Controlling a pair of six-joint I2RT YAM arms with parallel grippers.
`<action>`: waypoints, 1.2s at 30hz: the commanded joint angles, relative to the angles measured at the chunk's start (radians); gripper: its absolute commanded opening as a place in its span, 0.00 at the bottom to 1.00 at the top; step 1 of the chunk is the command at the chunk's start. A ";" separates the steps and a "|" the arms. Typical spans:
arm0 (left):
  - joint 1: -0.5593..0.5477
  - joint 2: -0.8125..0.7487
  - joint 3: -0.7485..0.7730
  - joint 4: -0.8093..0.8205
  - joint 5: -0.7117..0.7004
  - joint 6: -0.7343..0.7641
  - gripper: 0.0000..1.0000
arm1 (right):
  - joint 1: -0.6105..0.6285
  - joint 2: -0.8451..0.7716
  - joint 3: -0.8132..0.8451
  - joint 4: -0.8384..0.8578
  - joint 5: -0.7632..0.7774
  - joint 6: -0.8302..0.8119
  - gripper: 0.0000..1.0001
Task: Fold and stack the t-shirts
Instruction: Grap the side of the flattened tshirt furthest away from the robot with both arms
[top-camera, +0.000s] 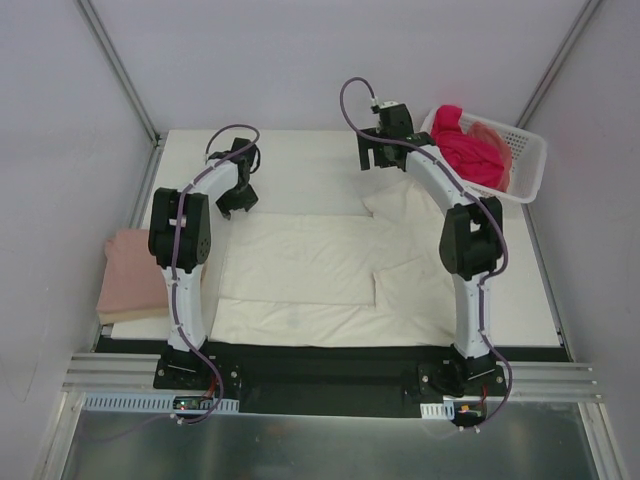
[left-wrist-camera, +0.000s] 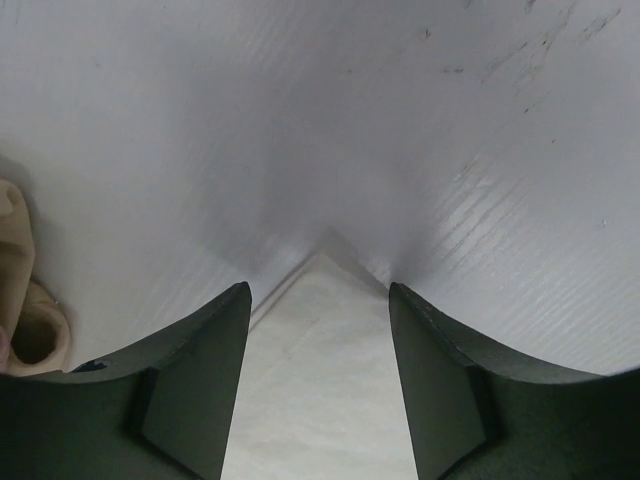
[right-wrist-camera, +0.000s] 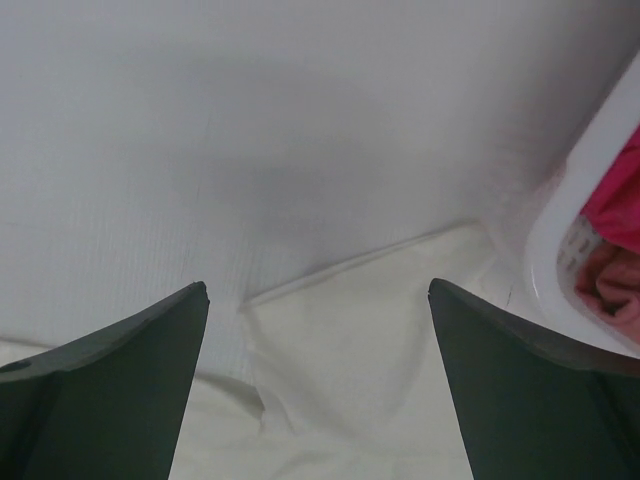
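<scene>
The cream-white t-shirt (top-camera: 310, 270) lies spread flat across the middle of the table (top-camera: 300, 150), reaching from near the left arm to the right arm and close to the near edge. One sleeve points toward the far right corner. A stepped edge in its near right part suggests one layer laid over another; how many folds are in place cannot be told.

- The left gripper (top-camera: 238, 200) hangs over the shirt's far left corner. In the left wrist view its fingers stand apart with the shirt's corner between them.
- The right gripper (top-camera: 378, 158) hangs above the far right sleeve. In the right wrist view its fingers are spread wide, and the sleeve hem lies below them, ungrasped.

The dusty pink t-shirt (top-camera: 135, 275) rests as a folded rectangle at the left edge, near the near left corner. The basket (top-camera: 530, 160) stands at the far right corner and holds the magenta t-shirt (top-camera: 465, 150) and the peach t-shirt (top-camera: 497, 140), both bunched.

Status, as judged:
- Done: one shirt folded and set down.
- In hand: the cream-white shirt, at an early fold.
- Left: finish it, stack it on the pink one, then process the two in the basket.
</scene>
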 joint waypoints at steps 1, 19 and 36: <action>0.022 0.028 0.049 -0.022 0.014 -0.023 0.56 | 0.003 0.160 0.195 -0.033 0.037 -0.044 0.96; 0.025 0.050 0.026 -0.025 0.067 -0.023 0.31 | -0.034 0.393 0.333 -0.297 -0.009 0.180 0.95; 0.023 -0.041 -0.035 -0.027 0.103 -0.031 0.00 | -0.034 0.276 0.192 -0.248 0.020 0.229 0.10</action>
